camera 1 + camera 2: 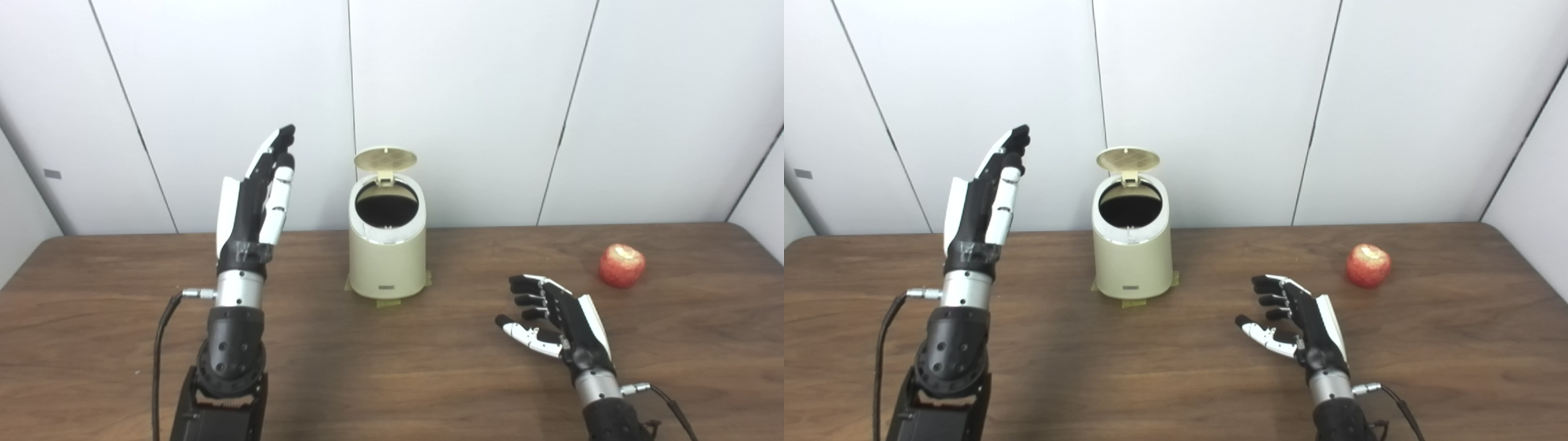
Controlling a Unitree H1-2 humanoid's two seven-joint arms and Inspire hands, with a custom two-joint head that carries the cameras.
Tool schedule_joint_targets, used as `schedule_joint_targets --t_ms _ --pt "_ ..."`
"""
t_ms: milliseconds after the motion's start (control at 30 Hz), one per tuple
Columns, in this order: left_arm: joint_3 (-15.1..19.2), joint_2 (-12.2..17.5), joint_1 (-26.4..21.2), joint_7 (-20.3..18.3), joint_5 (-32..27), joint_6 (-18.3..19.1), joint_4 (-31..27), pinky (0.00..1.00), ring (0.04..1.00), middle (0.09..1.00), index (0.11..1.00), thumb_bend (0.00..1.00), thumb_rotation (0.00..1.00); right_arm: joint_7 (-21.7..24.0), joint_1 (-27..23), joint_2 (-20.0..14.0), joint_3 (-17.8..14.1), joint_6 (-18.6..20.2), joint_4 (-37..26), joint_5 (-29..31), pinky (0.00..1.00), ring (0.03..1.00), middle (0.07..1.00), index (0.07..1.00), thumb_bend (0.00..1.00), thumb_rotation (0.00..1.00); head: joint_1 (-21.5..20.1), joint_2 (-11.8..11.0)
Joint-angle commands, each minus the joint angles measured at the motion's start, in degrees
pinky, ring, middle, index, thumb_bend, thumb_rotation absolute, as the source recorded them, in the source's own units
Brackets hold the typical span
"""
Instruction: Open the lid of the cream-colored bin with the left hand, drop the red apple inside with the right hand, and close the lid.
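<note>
The cream-colored bin [387, 257] stands at the middle back of the wooden table. Its round lid [385, 158] is tipped up on the rear hinge, and the dark inside shows. My left hand [260, 193] is raised left of the bin, fingers stretched upward, holding nothing and clear of the lid. The red apple [621, 265] lies on the table at the right. My right hand [554, 315] hovers low over the table, left of and nearer than the apple, open with fingers loosely curled and nothing in it.
The brown table [392, 380] ends at a white panelled wall [465, 92] just behind the bin. Tape patches hold the bin's base to the table. Cables hang from both wrists.
</note>
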Motion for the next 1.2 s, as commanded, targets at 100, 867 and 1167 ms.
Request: schedule_joint_targets --t_ms 100,867,1167 --pt "1.9 0.4 2.9 -1.6 -6.9 -1.8 -3.1 0.92 0.911 0.892 0.883 0.21 0.94 -2.1 -2.2 -2.9 0.9 -1.3 -3.1 -6.9 0.58 0.664 0.691 0.685 0.29 0.11 0.0 0.1" --pt "5.0 0.4 14.5 -6.8 -20.7 -6.7 2.9 0.88 0.927 0.94 0.925 0.39 0.97 33.4 -27.8 -30.8 9.6 14.2 -8.4 -27.0 0.68 0.89 0.922 0.847 1.0 0.3 -0.8 -0.4" --pt "5.3 0.1 15.1 -5.9 -19.3 -7.1 2.9 0.91 0.948 0.956 0.945 0.38 0.94 34.9 -35.4 -33.1 15.6 9.3 12.0 -29.3 0.7 0.899 0.917 0.828 1.0 0.26 -0.7 -0.1"
